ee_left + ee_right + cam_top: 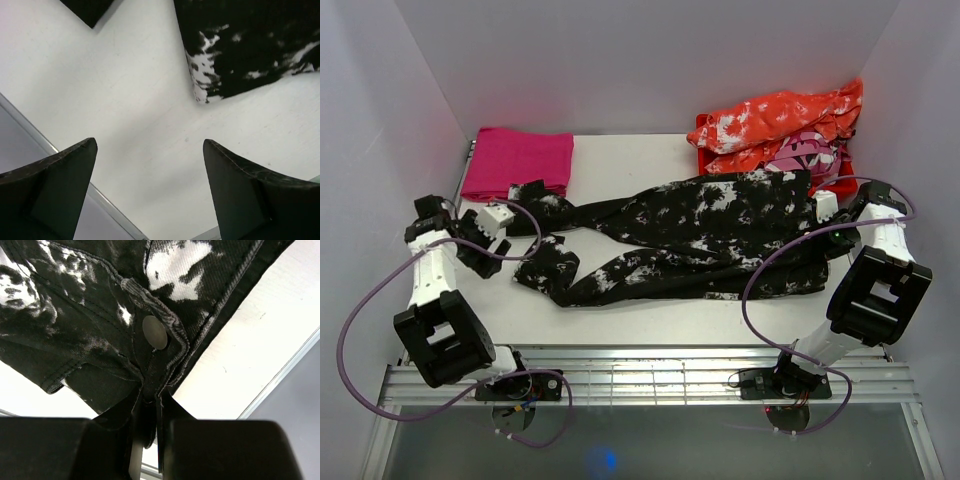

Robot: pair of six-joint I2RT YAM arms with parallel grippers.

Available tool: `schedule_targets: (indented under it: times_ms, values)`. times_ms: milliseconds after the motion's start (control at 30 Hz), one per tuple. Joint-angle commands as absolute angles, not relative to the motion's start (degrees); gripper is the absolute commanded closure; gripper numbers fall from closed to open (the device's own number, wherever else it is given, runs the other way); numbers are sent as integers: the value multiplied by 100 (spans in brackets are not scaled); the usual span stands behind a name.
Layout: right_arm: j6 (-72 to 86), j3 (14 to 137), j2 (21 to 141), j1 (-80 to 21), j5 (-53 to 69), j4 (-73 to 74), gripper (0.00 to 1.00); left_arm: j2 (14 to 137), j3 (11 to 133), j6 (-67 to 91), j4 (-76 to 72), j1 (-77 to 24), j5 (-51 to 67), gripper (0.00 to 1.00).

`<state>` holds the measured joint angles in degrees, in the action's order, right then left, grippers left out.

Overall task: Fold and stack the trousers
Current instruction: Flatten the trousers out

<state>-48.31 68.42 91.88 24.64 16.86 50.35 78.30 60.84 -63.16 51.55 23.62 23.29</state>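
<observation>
On the table (pixel 650 160), trousers (pixel 700 230) lie beside the gaping empty left tool (pixel 150 142), the right tool (pixel 150 410) pinching their waistband (pixel 165 357).

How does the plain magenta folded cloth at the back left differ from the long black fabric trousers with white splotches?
The magenta cloth is plain; the trousers are black mottled with white. The cloth is a compact folded rectangle; the trousers sprawl unfolded and rumpled across the white table. No gripper touches the cloth; the right gripper is shut on the trousers' waistband. Both are soft fabric lying on the table.
</observation>
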Motion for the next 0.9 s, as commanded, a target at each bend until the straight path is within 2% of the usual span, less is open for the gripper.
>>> schedule_targets:
  times_ms: [0, 100, 333, 533, 633, 767, 800, 867]
  values:
    - [-4931, 6926, 9193, 2505, 1564, 4939, 92, 7866, 5671, -8408, 5599, 3013, 3953, 2]
    - [-4948, 6970, 9211, 2505, 1538, 5010, 92, 7910, 5336, -9295, 5485, 3182, 4410, 2]
    - [-4992, 7022, 9308, 2505, 1424, 5071, 92, 7638, 3851, -9825, 3091, 3155, 4913, 2]
    - [-4966, 7128, 9360, 2505, 1398, 5133, 92, 7480, 2778, -9686, 1042, 3015, 5045, 2]
    - [-4948, 7172, 9369, 2505, 1424, 5150, 92, 7523, 2593, -9493, 591, 2831, 4887, 5]
    - [-4939, 7216, 9361, 2505, 1372, 5185, 92, 7454, 2943, -9447, 1096, 2681, 4808, 47]
    - [-4974, 7216, 9334, 2514, 1354, 5186, 92, 7392, 3275, -9492, 1368, 2681, 4773, 65]
    - [-5097, 7207, 9264, 2531, 1301, 5150, 92, 7269, 3759, -9369, 2300, 2681, 4614, 74]
